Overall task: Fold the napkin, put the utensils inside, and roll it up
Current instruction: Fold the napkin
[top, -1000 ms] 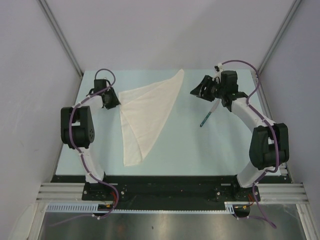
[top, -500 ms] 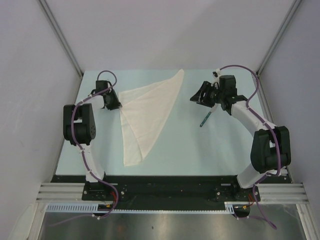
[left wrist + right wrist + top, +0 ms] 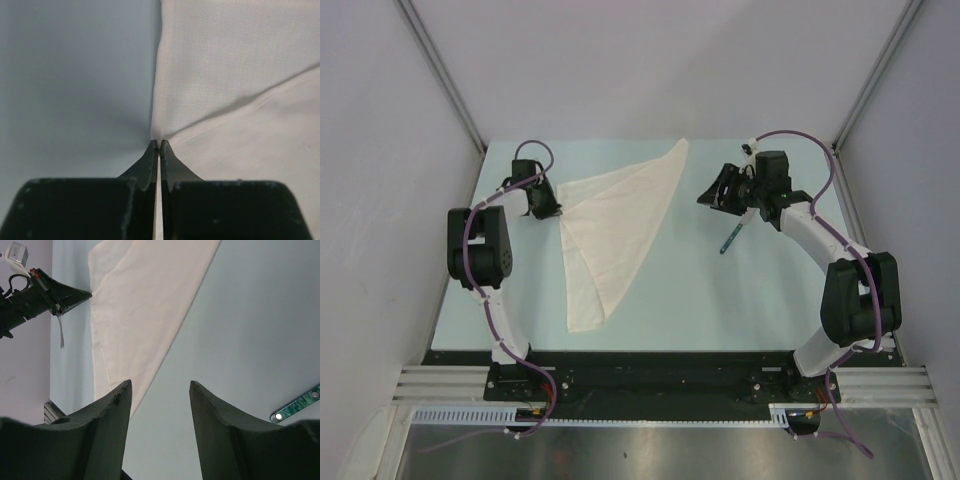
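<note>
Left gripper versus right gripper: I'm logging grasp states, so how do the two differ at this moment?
The left gripper is shut, its fingers pinched on a corner of the napkin; the right gripper is open and holds nothing. The left gripper sits low at the cloth's left corner, while the right gripper hangs above the table, touching neither napkin nor knife. Both have dark, tapered fingers.

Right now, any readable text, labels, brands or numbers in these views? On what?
No readable text in any view.
The napkin: plain, no print.
The knife: mottled teal handle, no lettering.
A white block on the left arm: too small to read any marking.
</note>
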You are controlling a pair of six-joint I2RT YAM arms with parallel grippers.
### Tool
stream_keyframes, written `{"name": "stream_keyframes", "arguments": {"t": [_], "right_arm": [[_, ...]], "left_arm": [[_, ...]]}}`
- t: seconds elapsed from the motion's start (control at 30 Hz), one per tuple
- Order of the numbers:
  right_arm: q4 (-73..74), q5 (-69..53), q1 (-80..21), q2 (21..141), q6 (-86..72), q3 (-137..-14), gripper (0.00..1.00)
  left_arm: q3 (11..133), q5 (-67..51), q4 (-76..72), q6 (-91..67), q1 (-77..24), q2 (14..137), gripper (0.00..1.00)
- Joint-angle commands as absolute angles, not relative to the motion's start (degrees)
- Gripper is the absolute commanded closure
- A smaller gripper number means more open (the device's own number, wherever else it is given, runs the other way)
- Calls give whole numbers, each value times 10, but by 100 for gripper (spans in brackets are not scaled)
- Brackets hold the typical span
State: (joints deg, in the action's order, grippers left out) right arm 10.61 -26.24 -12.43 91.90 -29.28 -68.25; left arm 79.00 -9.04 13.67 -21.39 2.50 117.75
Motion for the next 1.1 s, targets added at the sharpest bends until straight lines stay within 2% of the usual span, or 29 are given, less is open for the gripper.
{"name": "stream_keyframes", "arguments": {"t": [0.0, 0.17, 0.63, 0.8, 0.87, 0.93, 1.07], "right_arm": [[106, -262, -127, 905, -282, -681, 45], [109, -264, -130, 904, -281, -683, 45], [119, -265, -131, 908, -279, -686, 45], [118, -268, -133, 911, -279, -687, 45], [120, -269, -133, 915, -279, -688, 45], [121, -270, -134, 917, -278, -688, 45], [122, -270, -136, 919, -278, -688, 45]], "left_arm": [[795, -100, 127, -211, 22, 1165, 100], [811, -89, 132, -208, 17, 1151, 100], [932, -71, 203, -181, 18, 1213, 100], [926, -58, 210, -180, 18, 1220, 100], [925, -57, 212, -179, 17, 1224, 97], [926, -57, 214, -178, 17, 1226, 84], [925, -58, 213, -178, 18, 1227, 79]]}}
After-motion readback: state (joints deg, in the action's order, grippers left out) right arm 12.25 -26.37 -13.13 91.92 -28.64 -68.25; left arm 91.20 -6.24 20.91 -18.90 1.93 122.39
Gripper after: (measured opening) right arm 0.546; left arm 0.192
